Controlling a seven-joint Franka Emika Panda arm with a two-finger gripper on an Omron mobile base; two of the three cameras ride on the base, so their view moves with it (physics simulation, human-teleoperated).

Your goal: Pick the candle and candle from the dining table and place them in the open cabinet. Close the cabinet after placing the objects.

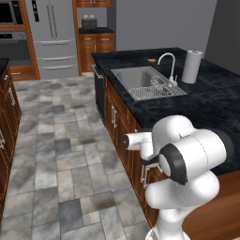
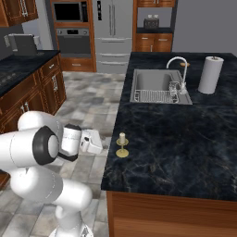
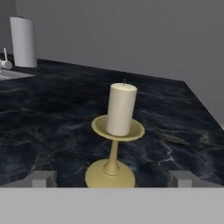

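Note:
A short cream-white candle [image 3: 121, 109] stands upright on a yellow stemmed holder near the left edge of the dining table [image 2: 176, 139], a black veined island top; it is also seen as the candle [image 2: 122, 139]. My gripper [image 3: 112, 179] is open, with its fingertips [image 3: 42, 178] wide apart, one on each side of the holder's foot, and nothing is between them. From the right base camera the gripper [image 2: 97, 144] hangs just off the table's left edge, level with the candle and a short way from it. The second candle and the open cabinet are out of view.
A steel sink [image 2: 157, 85] with a faucet [image 2: 178, 69] and a dish rack is set in the island [image 1: 211, 98]. A paper towel roll [image 2: 210, 74] stands to its right. A small orange-yellow thing [image 1: 151, 60] lies beyond the sink. Low wood cupboards [image 2: 32, 92] line the left, across the tiled floor.

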